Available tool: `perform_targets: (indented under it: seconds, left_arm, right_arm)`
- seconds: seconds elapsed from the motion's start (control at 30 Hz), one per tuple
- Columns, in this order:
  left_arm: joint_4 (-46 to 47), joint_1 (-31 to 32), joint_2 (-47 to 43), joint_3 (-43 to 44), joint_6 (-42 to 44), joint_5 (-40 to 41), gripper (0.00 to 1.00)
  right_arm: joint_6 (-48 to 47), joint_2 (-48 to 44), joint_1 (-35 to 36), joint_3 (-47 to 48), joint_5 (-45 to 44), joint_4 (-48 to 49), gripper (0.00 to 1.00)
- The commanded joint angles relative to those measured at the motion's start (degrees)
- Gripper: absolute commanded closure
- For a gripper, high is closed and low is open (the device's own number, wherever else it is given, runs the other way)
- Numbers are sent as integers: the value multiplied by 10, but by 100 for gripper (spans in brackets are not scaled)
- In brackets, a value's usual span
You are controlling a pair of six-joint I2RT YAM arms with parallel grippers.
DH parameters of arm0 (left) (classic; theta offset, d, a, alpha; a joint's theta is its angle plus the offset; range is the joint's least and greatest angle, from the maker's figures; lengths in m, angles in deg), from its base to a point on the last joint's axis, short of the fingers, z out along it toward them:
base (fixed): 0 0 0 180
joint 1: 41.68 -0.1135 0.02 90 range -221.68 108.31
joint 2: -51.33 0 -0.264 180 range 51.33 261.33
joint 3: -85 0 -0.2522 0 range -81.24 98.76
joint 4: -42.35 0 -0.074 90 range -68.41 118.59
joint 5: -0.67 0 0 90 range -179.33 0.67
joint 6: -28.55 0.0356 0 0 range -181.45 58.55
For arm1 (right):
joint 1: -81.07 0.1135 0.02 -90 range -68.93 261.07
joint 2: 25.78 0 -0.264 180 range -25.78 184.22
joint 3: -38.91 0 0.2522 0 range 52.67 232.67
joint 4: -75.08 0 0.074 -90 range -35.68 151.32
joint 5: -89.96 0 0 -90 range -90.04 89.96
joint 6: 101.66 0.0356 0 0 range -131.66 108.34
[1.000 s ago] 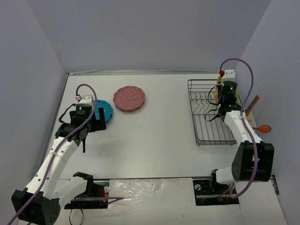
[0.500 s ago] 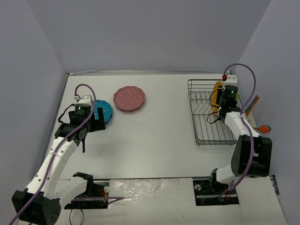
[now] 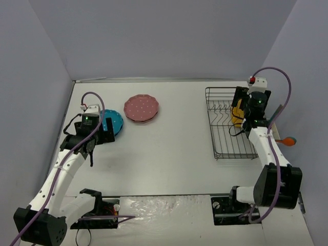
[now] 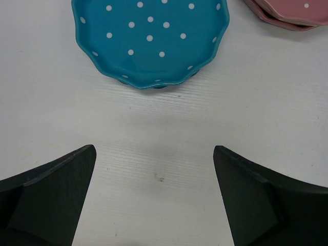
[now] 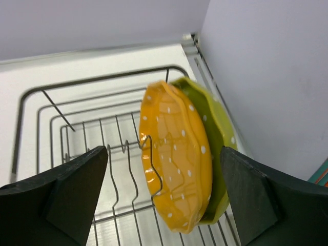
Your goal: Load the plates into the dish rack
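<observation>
The right gripper (image 5: 164,154) hangs over the far end of the rack (image 5: 92,82), its jaws spread wide, one on each side of the orange plate (image 5: 177,169) and not touching it. That plate stands on edge among the tines, leaning against a green plate (image 5: 218,130) just behind it, close to the right wall. So the step in hand on this side looks like a placement being finished: two plates sit in the rack, and the rest of its slots show bare wire.

The left gripper (image 4: 154,151) is also spread, pointing down at the table (image 4: 154,118) just short of the blue plate (image 4: 151,38), which lies flat and untouched. Beside it, toward the middle of the table, lies a pink stack (image 4: 287,13) — two plates by the look of the rims. In the top view both are well apart from the rack.

The next move, as I judge it, calls for the right arm to lift straight clear without knocking the leaning pair, and for the left gripper to get a finger under the blue plate's scalloped rim. A flat plate on a smooth table is hard to pinch — it may slide away rather than lift.
</observation>
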Motion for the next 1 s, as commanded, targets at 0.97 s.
perform_targets:
  seconds: [0.97]
  left_arm:
    - [150, -169, 240, -3, -346, -52, 7]
  right_arm:
    - [294, -211, 220, -170, 267, 122, 0]
